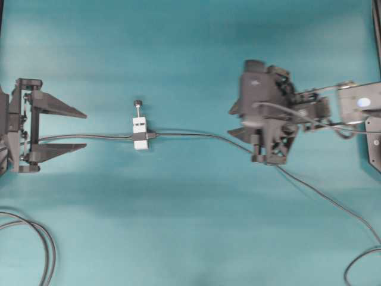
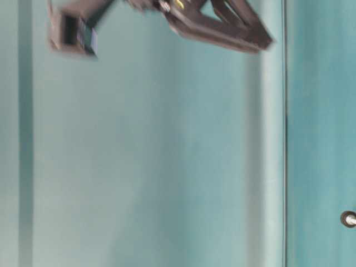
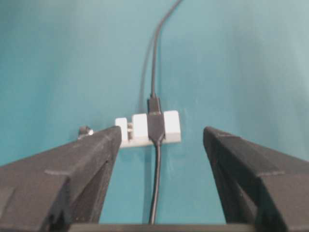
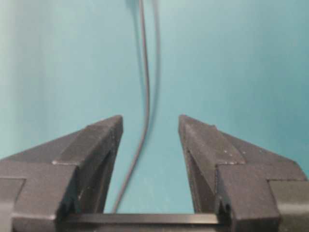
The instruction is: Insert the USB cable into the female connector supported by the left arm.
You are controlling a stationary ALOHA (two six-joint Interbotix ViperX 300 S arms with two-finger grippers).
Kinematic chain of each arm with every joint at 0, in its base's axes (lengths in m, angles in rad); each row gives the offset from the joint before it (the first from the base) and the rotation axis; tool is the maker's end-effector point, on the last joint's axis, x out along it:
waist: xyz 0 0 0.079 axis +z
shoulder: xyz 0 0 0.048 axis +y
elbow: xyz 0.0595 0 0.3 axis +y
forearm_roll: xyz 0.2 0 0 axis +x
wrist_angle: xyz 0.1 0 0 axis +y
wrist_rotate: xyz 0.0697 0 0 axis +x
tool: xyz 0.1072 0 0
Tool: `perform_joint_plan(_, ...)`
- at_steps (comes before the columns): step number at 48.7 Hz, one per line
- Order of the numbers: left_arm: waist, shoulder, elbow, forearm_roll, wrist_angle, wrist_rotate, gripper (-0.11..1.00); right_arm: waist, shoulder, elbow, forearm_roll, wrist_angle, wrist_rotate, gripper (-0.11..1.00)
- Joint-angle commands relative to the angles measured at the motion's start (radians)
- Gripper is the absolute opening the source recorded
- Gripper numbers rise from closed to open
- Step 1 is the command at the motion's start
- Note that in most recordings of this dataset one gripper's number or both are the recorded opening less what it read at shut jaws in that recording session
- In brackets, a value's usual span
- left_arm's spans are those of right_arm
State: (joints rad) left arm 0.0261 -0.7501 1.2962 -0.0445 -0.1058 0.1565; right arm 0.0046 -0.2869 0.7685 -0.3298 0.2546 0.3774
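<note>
Left gripper (image 3: pixel 159 183): jaws spread wide, empty. Just past them on the teal tabletop (image 3: pixel 251 58) sits the female connector (image 3: pixel 147 128), a small white block, light and likely to skid; pinch its flat sides. Its knob (image 3: pixel 85 130) sticks out sideways. Beyond, the USB cable (image 3: pixel 157 48) runs on, thin, dark, limp; grab near the plug. Right gripper (image 4: pixel 149 159): jaws apart, straddling the cable, nothing held.

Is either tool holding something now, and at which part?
Nothing is held. The left tool and right tool are both open, with the cable lying free.
</note>
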Motion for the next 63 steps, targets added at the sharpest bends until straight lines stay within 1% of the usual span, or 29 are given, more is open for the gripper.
perform_joint_plan(1, -0.002, -0.028, -0.052, -0.002, 0.066, -0.011, 0.77, -0.012, -0.077, 0.049, -0.002, -0.112, -0.002, 0.52)
perform_joint_plan(8, -0.002, -0.048, -0.075, -0.002, 0.087, -0.011, 0.77, -0.043, -0.178, 0.183, -0.002, -0.328, -0.002, 0.52)
perform_joint_plan(13, -0.002, -0.048, -0.074, 0.000, 0.089, -0.008, 0.77, -0.078, -0.275, 0.295, -0.002, -0.525, -0.003, 0.52)
perform_joint_plan(16, -0.002, -0.048, -0.071, -0.002, 0.089, -0.011, 0.77, -0.095, -0.334, 0.353, -0.002, -0.606, -0.006, 0.51)
perform_joint_plan(18, -0.002, -0.048, -0.071, 0.000, 0.089, -0.012, 0.77, -0.103, -0.373, 0.388, -0.002, -0.634, -0.006, 0.51)
perform_joint_plan(23, -0.002, -0.048, -0.064, 0.000, 0.084, -0.014, 0.77, -0.103, -0.474, 0.454, -0.002, -0.620, -0.005, 0.50)
perform_joint_plan(31, -0.003, -0.061, -0.052, 0.000, 0.055, -0.020, 0.77, -0.103, -0.634, 0.520, -0.002, -0.517, 0.000, 0.50)
perform_joint_plan(36, -0.014, -0.097, -0.052, -0.002, -0.008, -0.020, 0.77, -0.103, -0.742, 0.568, -0.002, -0.449, -0.002, 0.50)
perform_joint_plan(44, -0.043, -0.173, -0.018, 0.000, -0.146, -0.020, 0.77, -0.103, -0.873, 0.640, -0.002, -0.411, 0.005, 0.50)
perform_joint_plan(47, -0.055, -0.202, 0.003, -0.002, -0.192, -0.021, 0.77, -0.103, -0.897, 0.653, -0.002, -0.411, 0.003, 0.50)
perform_joint_plan(52, -0.077, -0.239, 0.051, 0.000, -0.261, -0.021, 0.77, -0.103, -0.900, 0.667, -0.003, -0.411, 0.000, 0.50)
perform_joint_plan(56, -0.077, -0.252, 0.078, 0.000, -0.285, -0.021, 0.77, -0.104, -0.900, 0.678, -0.002, -0.411, -0.006, 0.50)
perform_joint_plan(63, -0.077, -0.255, 0.098, 0.003, -0.285, -0.018, 0.77, -0.103, -0.900, 0.683, -0.002, -0.411, -0.012, 0.50)
